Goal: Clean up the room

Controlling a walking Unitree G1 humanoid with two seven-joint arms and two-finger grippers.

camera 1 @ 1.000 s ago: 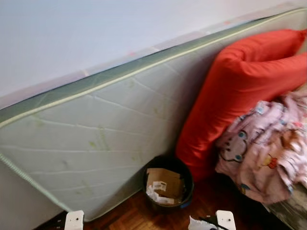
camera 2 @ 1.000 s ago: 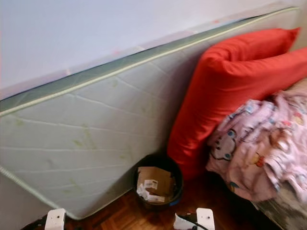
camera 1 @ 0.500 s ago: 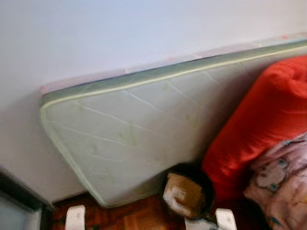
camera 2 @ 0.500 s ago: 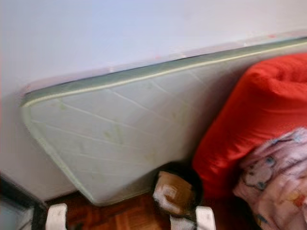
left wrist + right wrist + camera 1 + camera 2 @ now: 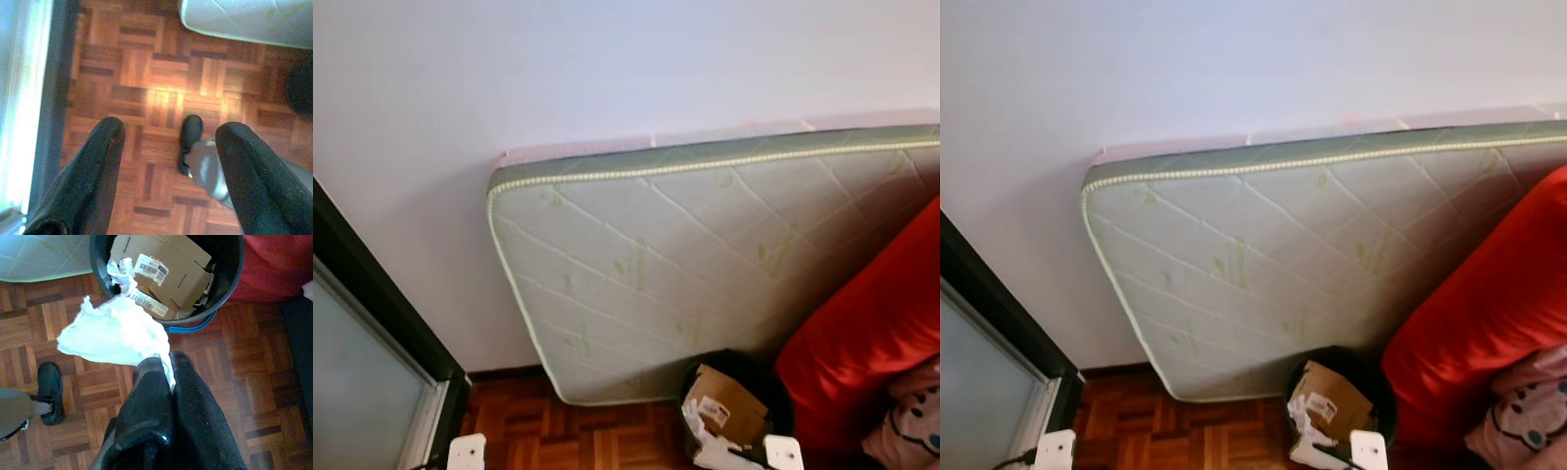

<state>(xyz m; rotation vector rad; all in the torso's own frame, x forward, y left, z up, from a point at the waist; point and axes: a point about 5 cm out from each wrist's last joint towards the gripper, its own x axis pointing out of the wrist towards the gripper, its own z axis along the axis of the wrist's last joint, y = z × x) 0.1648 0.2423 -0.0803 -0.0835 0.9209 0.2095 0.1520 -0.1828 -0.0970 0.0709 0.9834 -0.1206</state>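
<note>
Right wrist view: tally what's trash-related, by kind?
Black trash bin: 1
Cardboard box pieces with barcode labels, in the bin: 2
Crumpled white tissue, pinched in the right hand: 1
Total: 4

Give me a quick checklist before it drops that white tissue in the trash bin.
1. Right gripper pinching the white tissue: ok.
2. Tissue over the black bin opening: not ok, it hangs mostly over the floor, just short of the rim.
3. Room in the bin: cannot tell, cardboard sits high in it.
4. Left gripper open, holding nothing: ok.
5. Robot's foot out of the drop path: ok.
</note>
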